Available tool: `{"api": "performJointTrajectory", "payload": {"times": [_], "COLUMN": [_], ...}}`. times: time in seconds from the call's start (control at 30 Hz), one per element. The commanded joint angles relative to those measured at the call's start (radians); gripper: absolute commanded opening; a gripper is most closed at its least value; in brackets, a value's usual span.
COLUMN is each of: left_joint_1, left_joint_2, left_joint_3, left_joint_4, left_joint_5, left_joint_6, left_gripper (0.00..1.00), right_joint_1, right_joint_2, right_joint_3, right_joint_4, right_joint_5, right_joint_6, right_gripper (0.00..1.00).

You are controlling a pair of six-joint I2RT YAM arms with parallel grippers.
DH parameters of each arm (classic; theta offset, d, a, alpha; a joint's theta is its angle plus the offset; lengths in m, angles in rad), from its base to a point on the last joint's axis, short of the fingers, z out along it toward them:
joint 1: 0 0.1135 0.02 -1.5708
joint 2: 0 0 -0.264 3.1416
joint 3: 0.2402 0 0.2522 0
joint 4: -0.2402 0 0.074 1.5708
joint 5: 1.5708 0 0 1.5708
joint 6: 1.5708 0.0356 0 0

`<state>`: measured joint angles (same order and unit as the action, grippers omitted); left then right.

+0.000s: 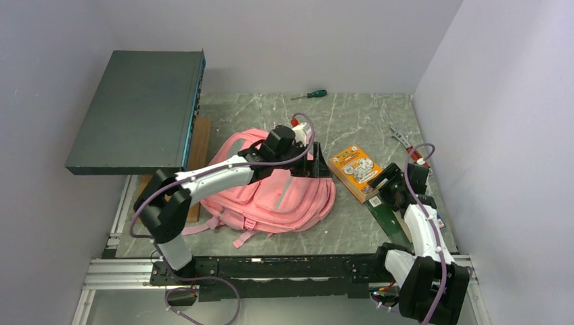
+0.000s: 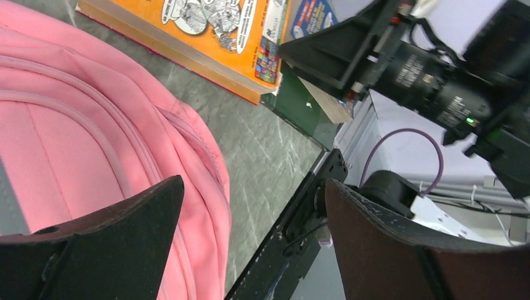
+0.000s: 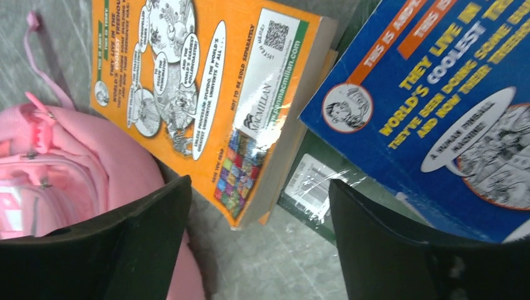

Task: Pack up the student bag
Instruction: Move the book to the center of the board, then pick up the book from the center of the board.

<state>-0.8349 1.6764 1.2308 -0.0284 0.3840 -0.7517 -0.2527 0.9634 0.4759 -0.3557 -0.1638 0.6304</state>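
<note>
Near student bag [image 3: 62, 162], right wrist shows blue book [image 3: 437, 94].

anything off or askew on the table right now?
Nothing spilled or visibly damaged. Right of the student bag, the orange book and blue book lie at clashing angles on a green book, a skewed pile. A screwdriver at the far edge and an adjustable wrench by the right wall look out of place among school things.
</note>
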Motion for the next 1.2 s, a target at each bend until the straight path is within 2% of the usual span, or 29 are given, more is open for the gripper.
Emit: {"api": "performJointTrajectory", "payload": {"times": [0.0, 0.07, 0.27, 0.4, 0.57, 0.73, 0.87, 0.93, 1.07, 1.17], "left_joint_1": [-0.008, -0.008, -0.011, -0.019, -0.024, -0.063, -0.098, -0.103, -0.107, -0.113], "left_joint_2": [0.051, 0.036, -0.044, -0.039, 0.113, 0.272, 0.411, 0.463, 0.482, 0.464], "left_joint_3": [0.056, 0.046, -0.012, -0.007, 0.113, 0.241, 0.358, 0.394, 0.373, 0.363], "left_joint_4": [0.112, 0.103, 0.094, 0.072, 0.065, 0.105, 0.053, 0.005, -0.036, -0.061], "left_joint_5": [0.013, 0.003, 0.019, 0.044, 0.07, -0.069, -0.211, -0.25, -0.345, -0.411], "left_joint_6": [-0.052, -0.032, 0.016, 0.042, -0.033, -0.078, -0.139, -0.194, -0.273, -0.271], "left_gripper": [0.88, 0.88, 0.88, 0.89, 0.9, 0.89, 0.87, 0.83, 0.82, 0.86], "right_joint_1": [-0.017, -0.068, -0.229, -0.229, -0.173, -0.092, -0.035, -0.031, -0.029, -0.029], "right_joint_2": [0.004, 0.072, 0.284, 0.389, 0.494, 0.534, 0.545, 0.557, 0.557, 0.546], "right_joint_3": [0.088, 0.134, 0.23, 0.304, 0.343, 0.371, 0.41, 0.421, 0.403, 0.383], "right_joint_4": [-0.019, 0.046, 0.176, 0.165, 0.08, 0.008, -0.034, -0.05, -0.038, -0.023], "right_joint_5": [0.065, 0.017, -0.105, -0.194, -0.277, -0.2, -0.129, -0.124, -0.162, -0.18], "right_joint_6": [-0.006, 0.004, -0.027, -0.117, -0.194, -0.213, -0.216, -0.214, -0.215, -0.219], "right_gripper": [0.91, 0.95, 0.95, 0.93, 0.84, 0.75, 0.72, 0.7, 0.68, 0.66]}}
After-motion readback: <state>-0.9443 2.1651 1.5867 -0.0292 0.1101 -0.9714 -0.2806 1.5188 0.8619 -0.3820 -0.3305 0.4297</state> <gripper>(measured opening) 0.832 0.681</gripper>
